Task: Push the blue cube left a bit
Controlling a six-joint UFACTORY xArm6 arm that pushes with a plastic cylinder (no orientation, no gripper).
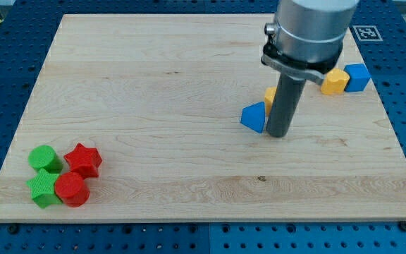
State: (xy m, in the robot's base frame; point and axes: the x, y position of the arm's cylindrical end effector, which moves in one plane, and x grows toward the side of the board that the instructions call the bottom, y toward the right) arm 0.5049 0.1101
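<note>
The blue cube [357,77] sits near the board's right edge, touching a yellow block [334,82] on its left. My tip [279,134] rests on the board well to the left of the cube and below it. It stands right beside a blue triangular block [254,117], on that block's right. Another yellow block [269,98] peeks out behind the rod, mostly hidden by it.
At the board's bottom left lies a cluster: a green cylinder [44,158], a red star [84,159], a green star [44,188] and a red cylinder [72,190]. The wooden board [154,85] lies on a blue perforated table.
</note>
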